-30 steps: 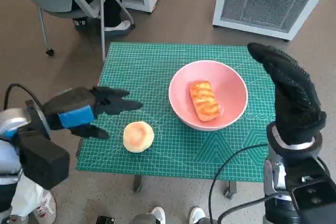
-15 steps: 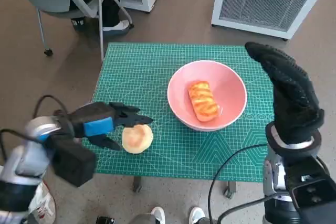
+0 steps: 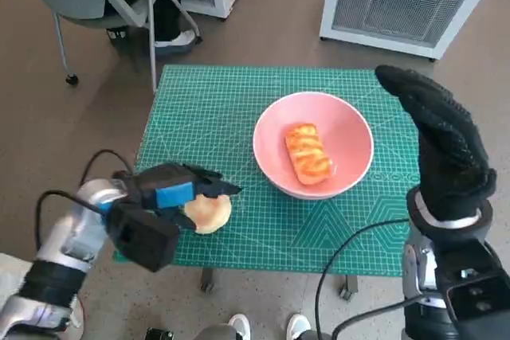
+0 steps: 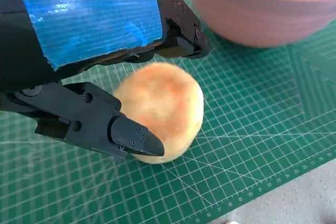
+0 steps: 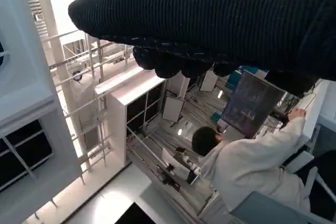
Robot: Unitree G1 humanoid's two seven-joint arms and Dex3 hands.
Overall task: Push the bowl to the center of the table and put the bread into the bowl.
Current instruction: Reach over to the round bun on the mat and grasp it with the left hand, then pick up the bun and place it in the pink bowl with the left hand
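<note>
Head view: left hand (image 3: 182,194) now over round bread (image 3: 209,212), fingers spread either side.

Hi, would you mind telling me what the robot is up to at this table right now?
The robot's left hand is at the round bread roll near the front edge of the green mat, its fingers set on either side of the roll, which rests on the mat. The pink bowl sits near the middle of the table with a glazed bread in it. The right hand is raised beside the bowl, holding nothing.
</note>
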